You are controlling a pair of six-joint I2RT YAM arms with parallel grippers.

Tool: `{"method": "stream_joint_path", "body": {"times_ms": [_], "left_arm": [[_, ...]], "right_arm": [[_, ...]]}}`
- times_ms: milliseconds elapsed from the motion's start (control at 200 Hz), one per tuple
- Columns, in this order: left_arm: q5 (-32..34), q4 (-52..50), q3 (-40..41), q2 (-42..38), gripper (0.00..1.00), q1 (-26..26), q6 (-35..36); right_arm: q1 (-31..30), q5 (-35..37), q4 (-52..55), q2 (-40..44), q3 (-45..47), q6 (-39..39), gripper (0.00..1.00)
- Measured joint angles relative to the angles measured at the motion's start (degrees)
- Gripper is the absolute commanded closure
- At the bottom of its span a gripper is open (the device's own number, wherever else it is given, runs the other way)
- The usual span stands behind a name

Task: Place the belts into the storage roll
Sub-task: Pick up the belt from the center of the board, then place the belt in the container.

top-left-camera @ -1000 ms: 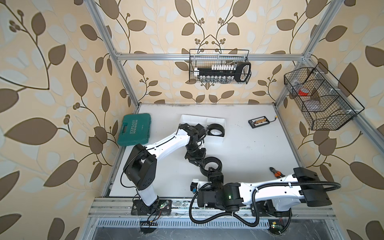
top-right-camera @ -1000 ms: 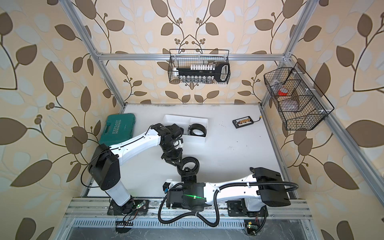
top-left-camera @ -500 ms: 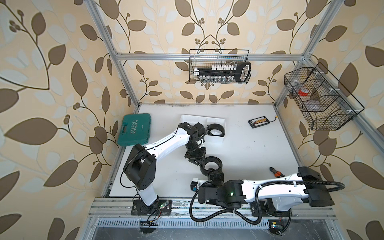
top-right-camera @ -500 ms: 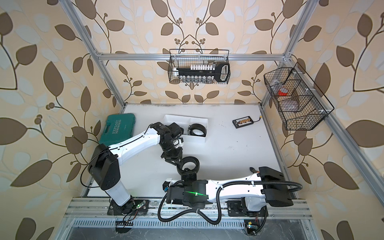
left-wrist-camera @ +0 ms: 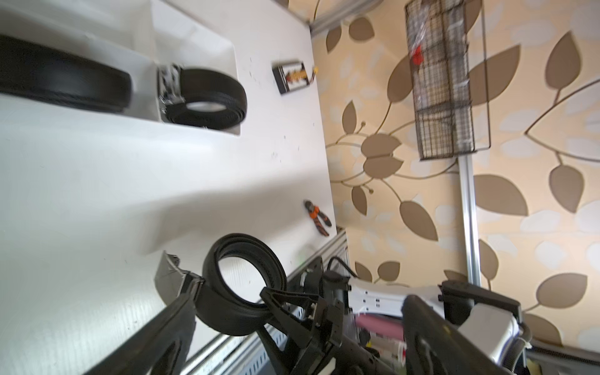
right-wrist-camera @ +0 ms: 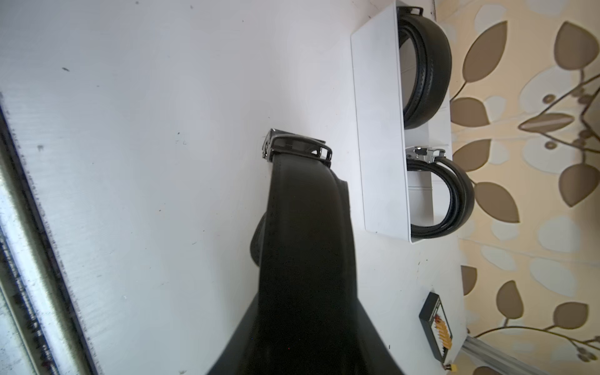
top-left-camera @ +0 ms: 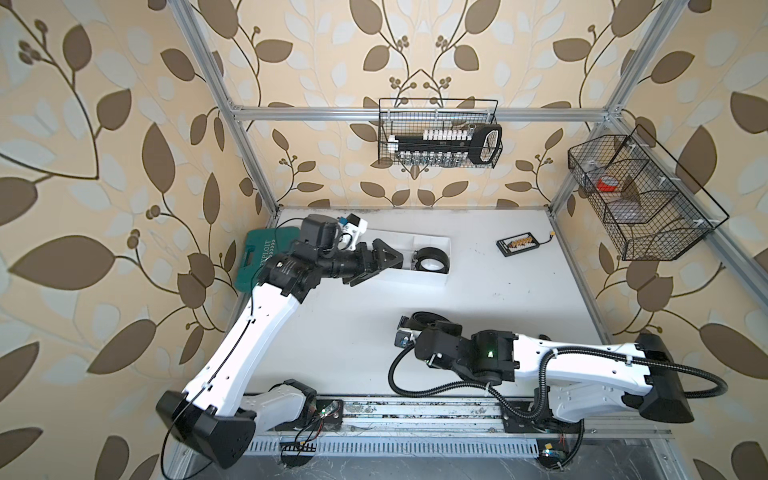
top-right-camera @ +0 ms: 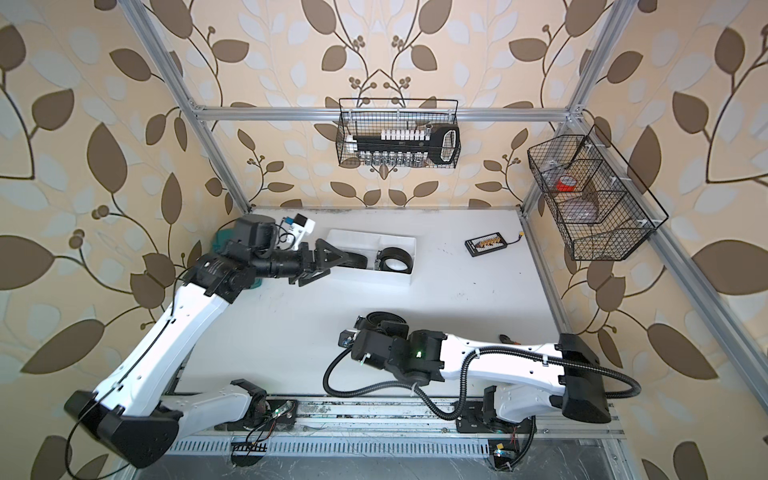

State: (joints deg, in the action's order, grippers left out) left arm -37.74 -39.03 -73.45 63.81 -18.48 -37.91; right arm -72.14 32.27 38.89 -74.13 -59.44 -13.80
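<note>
So the left gripper [top-left-camera: 376, 268] is spread wide and empty, left of centre in both top views, beside the shallow white plastic divided tray [top-left-camera: 415, 277]. That tray holds a coiled black buckled belt [top-right-camera: 408, 257] and a second coiled black belt [top-right-camera: 357, 261]. The right gripper [left-wrist-camera: 232, 292] is clamped on the third coiled black belt [left-wrist-camera: 246, 242], lower centre.

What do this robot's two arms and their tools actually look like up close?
Both arms are glossy white shells with black joints and chunky black blocks at the elbows. A thin black wire runs along the left arm. A ribbed black hose loops beside the right arm, which shows a small green light. The left tool is black, its fingers open triangular frames.
</note>
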Motion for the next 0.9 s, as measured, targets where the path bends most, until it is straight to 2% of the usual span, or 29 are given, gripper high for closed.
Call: {"method": "stream_joint_path", "body": {"times_ms": [160,345,590,900], "left_arm": [[2.3,0.2,9.0,-4.0,0.01,2.8,0.4],[3.8,-0.1,15.9,-1.1,0.01,2.8,1.8],[3.9,0.6,16.3,0.6,0.01,3.2,4.1],[3.7,1.2,16.1,7.2,0.01,3.2,6.4]], "right_arm": [[14.2,-11.2,0.4,2.0,-7.9,-0.6,0.85],[29.8,-23.5,-0.5,0.2,-18.1,-1.7,0.85],[41.5,-33.0,1.5,-9.5,-29.6,-4.4,0.85],[52.3,-42.0,4.8,-20.7,-38.3,-6.2,0.87]]}}
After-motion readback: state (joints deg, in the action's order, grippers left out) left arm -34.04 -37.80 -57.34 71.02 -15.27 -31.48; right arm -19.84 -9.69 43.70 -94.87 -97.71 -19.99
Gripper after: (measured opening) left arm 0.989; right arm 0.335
